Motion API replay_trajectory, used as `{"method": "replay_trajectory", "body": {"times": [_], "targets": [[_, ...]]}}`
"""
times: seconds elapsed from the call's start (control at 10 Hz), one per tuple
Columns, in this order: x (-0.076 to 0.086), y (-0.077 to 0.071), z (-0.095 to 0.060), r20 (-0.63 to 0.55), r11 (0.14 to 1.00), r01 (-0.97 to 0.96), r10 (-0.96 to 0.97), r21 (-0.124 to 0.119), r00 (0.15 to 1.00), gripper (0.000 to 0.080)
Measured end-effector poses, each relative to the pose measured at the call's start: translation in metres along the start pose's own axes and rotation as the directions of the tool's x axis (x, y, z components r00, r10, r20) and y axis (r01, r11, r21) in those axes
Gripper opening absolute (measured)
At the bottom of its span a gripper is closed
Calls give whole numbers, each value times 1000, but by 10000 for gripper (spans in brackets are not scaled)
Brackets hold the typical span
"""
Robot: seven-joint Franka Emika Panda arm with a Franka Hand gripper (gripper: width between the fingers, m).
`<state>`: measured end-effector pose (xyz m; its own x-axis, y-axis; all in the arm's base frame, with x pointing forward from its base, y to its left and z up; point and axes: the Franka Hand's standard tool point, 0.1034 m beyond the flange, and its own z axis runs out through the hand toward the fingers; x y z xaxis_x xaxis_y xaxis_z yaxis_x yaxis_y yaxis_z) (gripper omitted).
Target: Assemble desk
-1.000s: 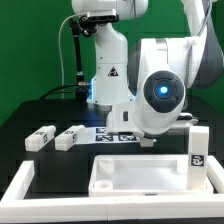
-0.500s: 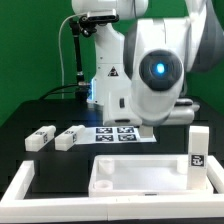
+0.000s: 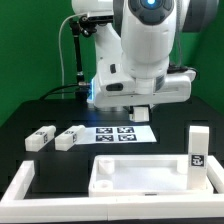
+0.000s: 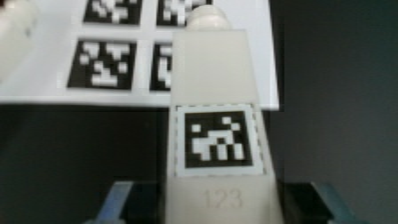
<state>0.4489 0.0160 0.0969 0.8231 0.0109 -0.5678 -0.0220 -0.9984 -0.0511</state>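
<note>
Exterior view first: arm (image 3: 145, 50) fills the upper middle, with the pincer (image 3: 140, 112) hanging over the marker board (image 3: 122, 133), clear of the black desk (image 3: 60, 165). Can't tell from this angle what sits between its fingers. Tabletop panel (image 3: 140, 172) lies flat, rim up, at 6 o'clock of the marker board. Upright leg (image 3: 197, 148) stands at the panel's 4 o'clock corner, tag toward the camera; can't tell if it is seated or just standing there. Outer loose leg (image 3: 41, 137) and inner loose leg (image 3: 68, 138) lie side by side at 9 o'clock of the marker board, apart from each other and from the panel. White border strip (image 3: 20, 185) runs at 8 o'clock of the panel. Wrist view: pincer (image 4: 217, 200) clenched on the gripped leg (image 4: 217, 90), fingers (image 4: 125, 200) pressing its two side faces. Leg's tag faces the camera. Leg's far end carries a small round stub and overlaps the marker board (image 4: 89, 60), near that board's edge; black desk (image 4: 338, 140) shows beside the leg.
</note>
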Motion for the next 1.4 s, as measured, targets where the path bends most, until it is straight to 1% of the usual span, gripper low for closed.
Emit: {"method": "replay_trajectory", "body": {"times": [0.1,0.2,0.3,0.4,0.5,0.8,1.0,1.1,1.2,1.3,1.4], "targets": [[4,3,-6,-76,1000,13,-13,0,997,290],[16,15,-24,-134,999,37,-37,1,990,290],[27,21,-52,-194,999,40,-39,1,980,290],[36,31,-88,-259,997,74,-74,-7,963,290],[46,41,-116,-353,997,78,-82,-25,932,290],[51,45,-115,-529,997,56,-74,-49,846,290],[56,50,-117,-620,997,36,-66,-61,782,290],[57,52,-119,-646,998,28,-63,-64,761,290],[65,60,-143,-684,999,37,-39,-18,728,290],[74,67,-160,-732,999,38,-29,-4,680,290],[78,71,-171,-784,1000,25,-18,-3,620,290]]}}
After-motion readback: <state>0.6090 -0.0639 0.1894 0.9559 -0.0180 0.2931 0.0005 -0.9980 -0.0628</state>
